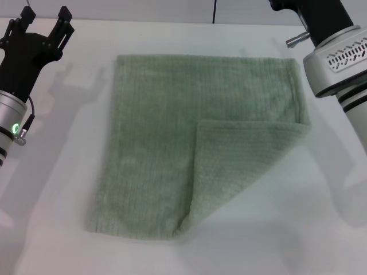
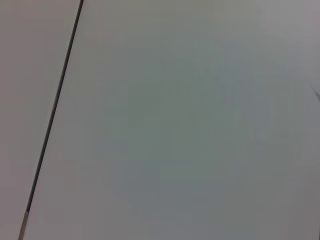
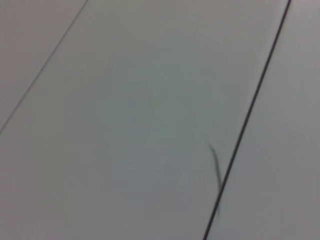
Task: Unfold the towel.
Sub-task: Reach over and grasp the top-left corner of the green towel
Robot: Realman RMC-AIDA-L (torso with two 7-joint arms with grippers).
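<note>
The pale sage-green towel (image 1: 160,143) lies flat on the white table (image 1: 275,229) in the head view. Its near right corner is folded over onto the cloth as a triangular flap (image 1: 241,160). My left gripper (image 1: 45,20) is raised at the far left, well clear of the towel, with its black fingers apart and nothing between them. My right arm (image 1: 335,57) is at the far right beside the towel's far right corner; its gripper is outside the picture. Both wrist views show only bare white surface with a dark seam line.
The table's far edge (image 1: 172,22) runs along the top of the head view. White table surface lies on every side of the towel.
</note>
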